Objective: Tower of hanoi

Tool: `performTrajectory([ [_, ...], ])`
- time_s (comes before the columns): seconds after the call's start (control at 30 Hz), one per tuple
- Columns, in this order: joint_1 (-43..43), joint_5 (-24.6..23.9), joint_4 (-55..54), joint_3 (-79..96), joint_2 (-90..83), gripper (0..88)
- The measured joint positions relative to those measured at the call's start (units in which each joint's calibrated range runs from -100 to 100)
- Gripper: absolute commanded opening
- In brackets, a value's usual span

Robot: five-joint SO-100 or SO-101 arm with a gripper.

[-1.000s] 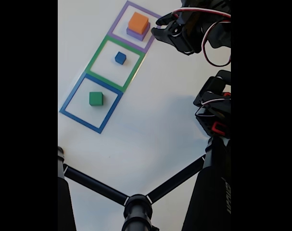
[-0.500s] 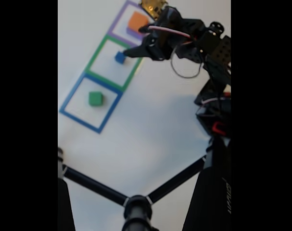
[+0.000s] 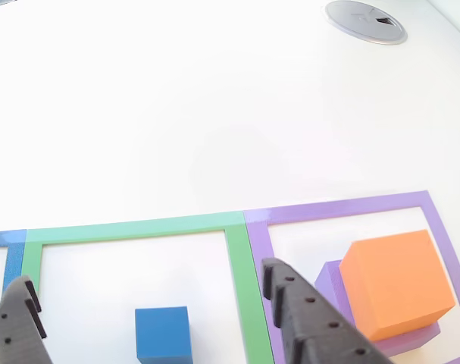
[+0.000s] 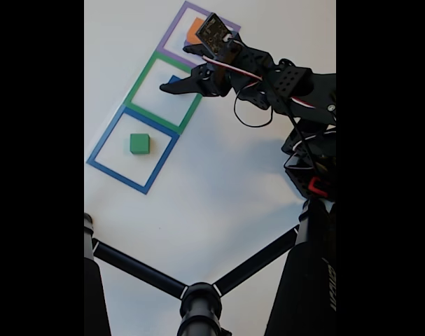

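Note:
The small blue cube (image 3: 163,334) sits inside the green square outline (image 3: 131,227). My gripper (image 3: 146,277) is open, with one black finger (image 3: 17,326) to the left of the cube and the other (image 3: 313,326) to its right, neither touching it. To the right, the orange block (image 3: 396,280) rests on the flat purple block (image 3: 332,284) inside the purple outline (image 3: 343,206). In the fixed view my gripper (image 4: 174,71) hangs over the blue cube (image 4: 173,79), hiding most of it. The green block (image 4: 139,143) lies in the blue outline (image 4: 103,143). A corner of the orange block (image 4: 193,31) shows.
Black tripod legs (image 4: 138,269) cross the bottom of the fixed view. The arm's base (image 4: 314,168) stands at the right edge. A round grey cable grommet (image 3: 364,20) is set in the white table far behind the outlines.
The arm swung from beside the purple outline over to the green outline. Its open fingers now straddle the blue cube. The blocks have not moved.

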Motion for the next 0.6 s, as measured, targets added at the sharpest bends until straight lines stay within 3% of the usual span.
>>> performTrajectory([
  [0.3, -1.9, 0.0, -24.3, 3.9, 19.8, 35.7],
  [0.6, -1.8, 0.2, -39.7, 2.6, 36.0, 34.9],
])
